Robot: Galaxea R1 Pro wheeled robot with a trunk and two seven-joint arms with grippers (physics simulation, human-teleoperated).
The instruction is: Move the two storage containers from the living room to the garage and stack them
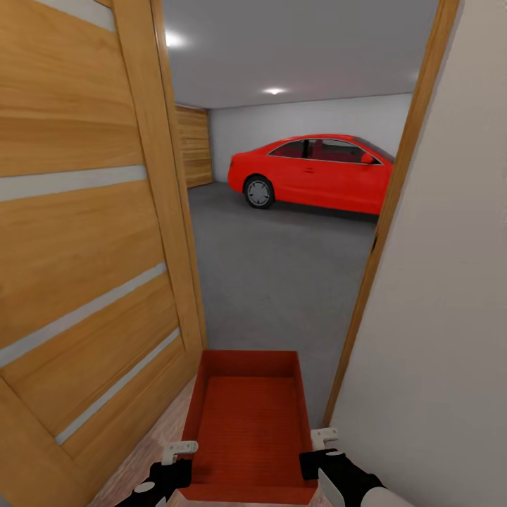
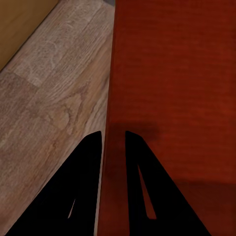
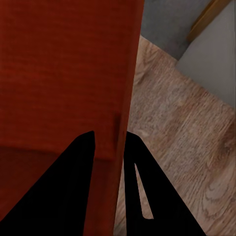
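Note:
One red-orange open-topped storage container (image 1: 250,415) is held low in front of me, carried between both arms above the wood planks at the doorway. My left gripper (image 1: 182,451) is shut on its left wall; the left wrist view has the black fingers (image 2: 113,133) astride that red wall (image 2: 172,73). On the other side, my right gripper (image 1: 320,443) is shut on the right wall, its fingers (image 3: 110,132) straddling the rim of the bin (image 3: 69,64). Ahead through the doorway lies the garage with its grey concrete floor (image 1: 282,267).
An orange wooden door (image 1: 84,246) with frosted strips stands open close on the left. The door frame (image 1: 380,239) and a white wall (image 1: 436,317) close in on the right. A red car (image 1: 313,172) is parked at the garage's far side. Wood plank flooring (image 2: 54,88) lies under the bin.

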